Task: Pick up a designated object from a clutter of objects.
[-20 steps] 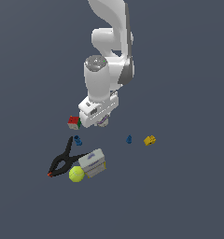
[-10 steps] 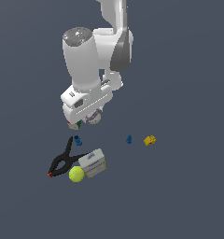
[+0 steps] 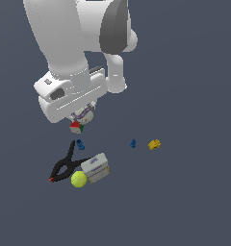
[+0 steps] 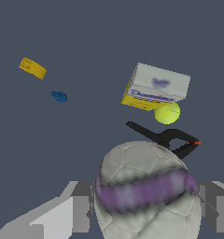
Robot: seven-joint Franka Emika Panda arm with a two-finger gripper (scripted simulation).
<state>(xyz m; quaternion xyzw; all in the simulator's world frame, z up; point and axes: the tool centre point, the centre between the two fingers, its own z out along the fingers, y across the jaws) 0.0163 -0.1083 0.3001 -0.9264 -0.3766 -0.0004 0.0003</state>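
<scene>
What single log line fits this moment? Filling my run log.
phase: lift | gripper: shut on grey-white ball with purple band | black spring clamp, yellow-green tennis ball: below

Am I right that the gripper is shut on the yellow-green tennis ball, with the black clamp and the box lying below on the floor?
Not quite. The gripper is shut on the grey-white ball with the purple band, as the wrist view shows. The yellow-green tennis ball lies on the floor, between the black clamp and the box.

Exterior view looks down from afar; wrist view looks close, sharing the tennis ball (image 3: 79,179) (image 4: 167,113).
</scene>
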